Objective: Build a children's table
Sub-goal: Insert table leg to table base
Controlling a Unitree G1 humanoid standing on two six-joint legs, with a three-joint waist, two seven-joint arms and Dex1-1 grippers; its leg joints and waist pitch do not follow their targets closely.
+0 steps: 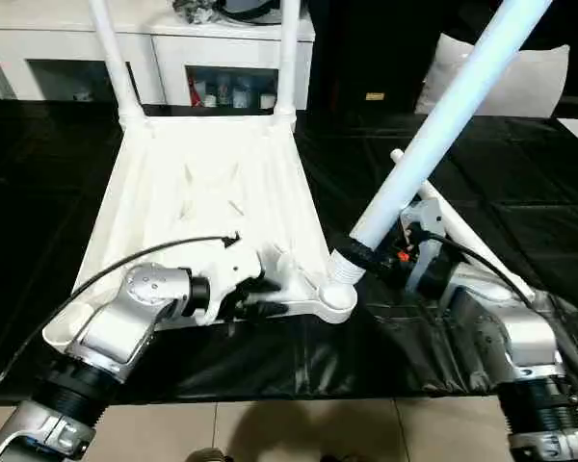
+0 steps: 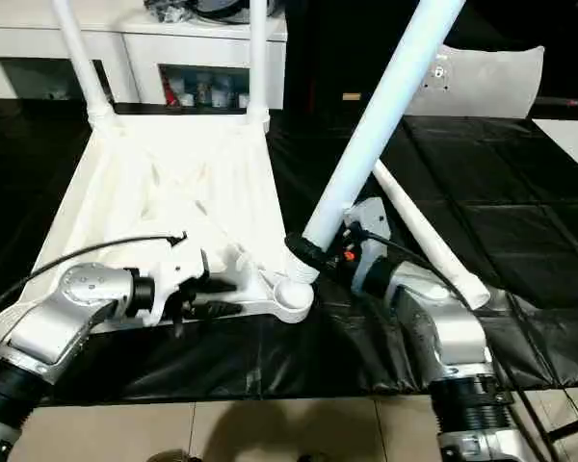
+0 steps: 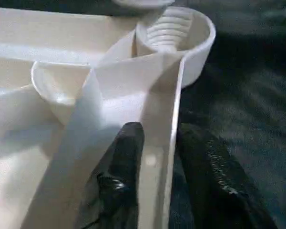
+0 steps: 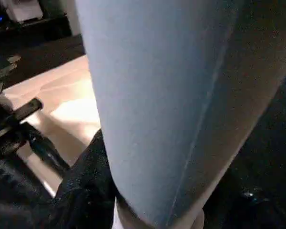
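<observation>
The white table top [image 1: 212, 192] lies upside down on a black mat, ribbed underside up. Two legs [image 1: 111, 58] [image 1: 289, 58] stand upright in its far corner sockets. My left gripper [image 1: 260, 294] is shut on the top's near rim [image 3: 167, 157], one black finger [image 3: 121, 176] on each side, just beside the near-right socket [image 1: 335, 300]. My right gripper [image 1: 366, 255] is shut on a third leg [image 1: 433, 135] near its threaded end. This leg leans up to the right, and its end sits at the socket's rim. A fourth leg [image 2: 424, 231] lies on the mat behind my right arm.
A white cabinet with glass doors [image 1: 222, 58] stands behind the table top. A white cushion [image 1: 539, 77] leans at the back right. The black mat [image 1: 520, 173] ends at my feet, where tiled floor [image 1: 299, 433] begins. A black cable [image 1: 125, 265] arcs over my left forearm.
</observation>
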